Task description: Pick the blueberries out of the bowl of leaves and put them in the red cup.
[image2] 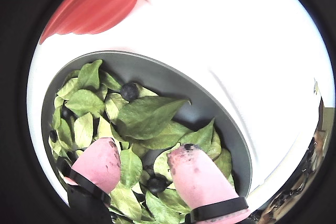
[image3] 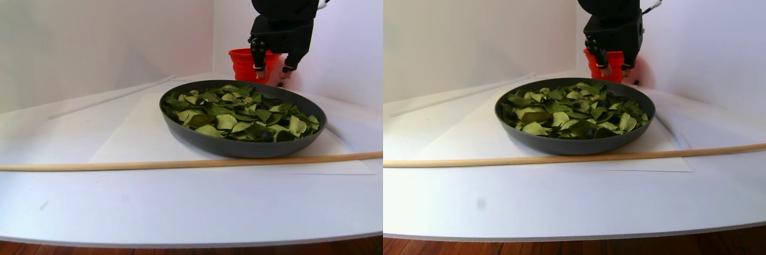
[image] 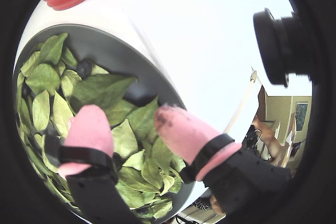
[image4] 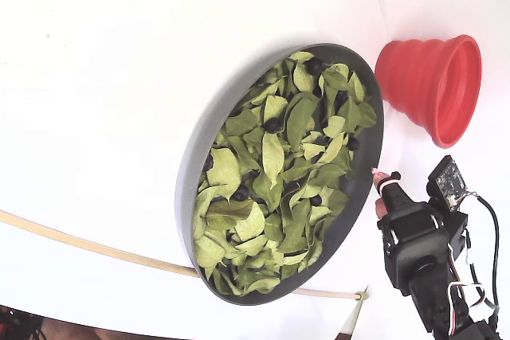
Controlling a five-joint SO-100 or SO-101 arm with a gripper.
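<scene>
Evidently the jaws hang apart and empty beside the bowl's rim, none of the blueberries between them; closing in the bowl risks pinching leaves, carrying them to the red cup beyond the bowl.

Dark blueberries scattered among green leaves in grey bowl; red cup beside

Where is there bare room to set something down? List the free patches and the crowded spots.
Free: the white table in front of the wooden rod in the stereo pair view, and the wide stretch left of the bowl in the fixed view. Crowded: the bowl, full of leaves, and the narrow gap between its rim and the red cup, where the gripper hangs.
</scene>
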